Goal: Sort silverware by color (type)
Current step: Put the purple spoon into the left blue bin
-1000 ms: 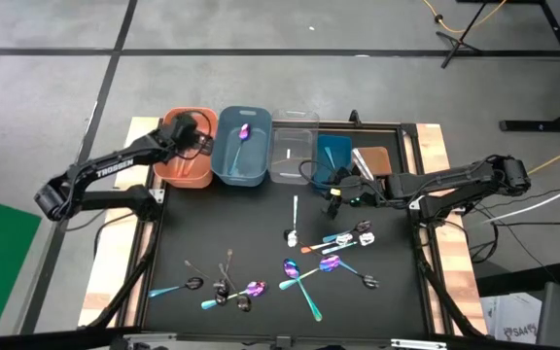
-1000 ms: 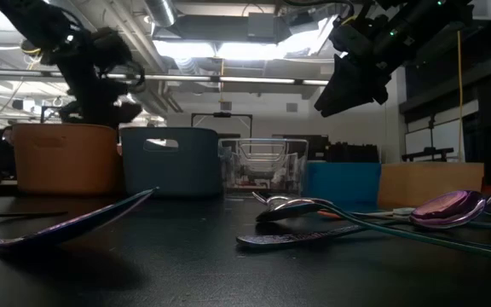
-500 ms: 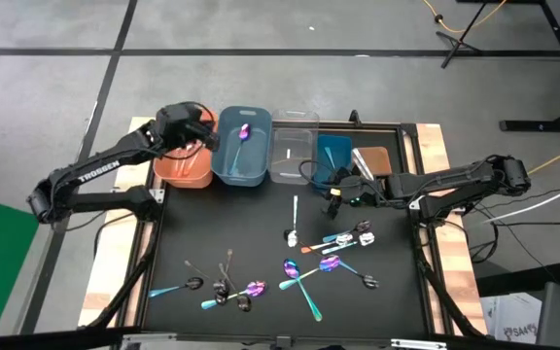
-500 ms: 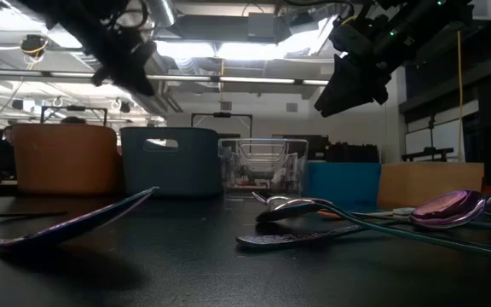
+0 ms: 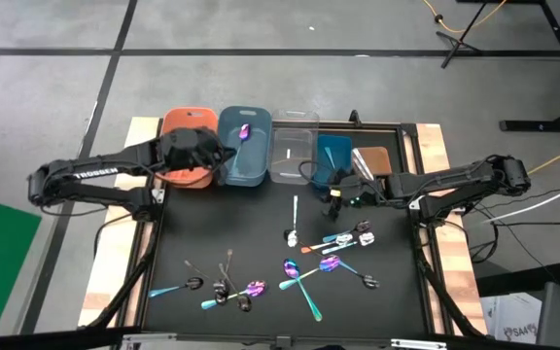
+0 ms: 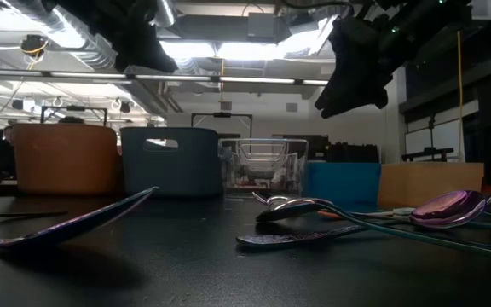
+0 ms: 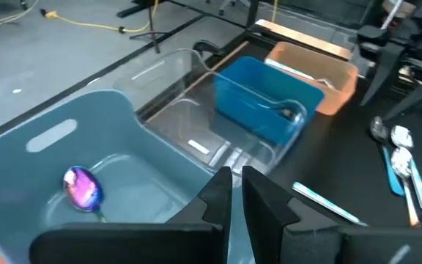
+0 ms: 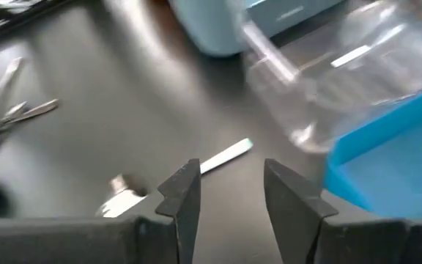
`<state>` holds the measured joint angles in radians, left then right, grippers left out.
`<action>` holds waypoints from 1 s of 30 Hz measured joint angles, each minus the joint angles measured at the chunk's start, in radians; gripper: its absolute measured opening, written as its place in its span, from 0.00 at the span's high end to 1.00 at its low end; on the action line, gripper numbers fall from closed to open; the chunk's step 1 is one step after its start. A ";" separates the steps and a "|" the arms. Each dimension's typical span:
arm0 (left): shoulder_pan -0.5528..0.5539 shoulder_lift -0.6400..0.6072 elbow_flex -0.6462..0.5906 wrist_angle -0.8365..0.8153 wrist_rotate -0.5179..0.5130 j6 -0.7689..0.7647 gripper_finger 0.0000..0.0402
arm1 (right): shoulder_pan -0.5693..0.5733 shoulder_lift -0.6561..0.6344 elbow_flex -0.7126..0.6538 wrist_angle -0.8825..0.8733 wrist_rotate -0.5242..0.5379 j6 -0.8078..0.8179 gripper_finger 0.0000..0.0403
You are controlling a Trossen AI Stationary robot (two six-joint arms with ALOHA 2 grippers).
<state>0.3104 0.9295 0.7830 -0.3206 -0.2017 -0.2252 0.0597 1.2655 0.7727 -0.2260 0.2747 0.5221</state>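
Looking straight down from above, the silverware lies scattered over the black table: shiny silver spoons, iridescent purple bowls on teal handles, and a few dark pieces near the front left. One purple spoon sits apart in the grey-blue bin, between the orange bin and the clear bin. The left gripper hangs at the seam of the orange and grey-blue bins; the right gripper hovers just in front of the blue bin.

From table height, a long teal-handled spoon and a silver spoon loom close.

Past the left wrist, its fingers stand almost pressed together, pinching nothing, above the bin holding the purple spoon.

Past the right wrist, its fingers are spread and empty over a pale-handled spoon.
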 joint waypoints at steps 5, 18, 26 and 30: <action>-0.049 0.000 0.000 0.000 -0.041 0.000 0.93 | 0.049 0.000 0.000 0.030 -0.112 0.041 0.65; -0.105 0.000 0.000 0.000 -0.070 -0.007 0.93 | 0.349 0.000 0.000 0.232 -0.026 0.189 0.65; -0.145 0.000 -0.001 0.000 -0.070 -0.007 0.93 | 0.521 0.056 0.028 0.241 0.148 0.469 0.65; -0.166 0.001 -0.014 -0.001 -0.070 -0.007 0.93 | 0.581 0.138 0.145 0.197 0.189 0.522 0.65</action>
<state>0.1445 0.9302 0.7686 -0.3221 -0.2721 -0.2325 0.6405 1.4037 0.9181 -0.0287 0.4638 1.0443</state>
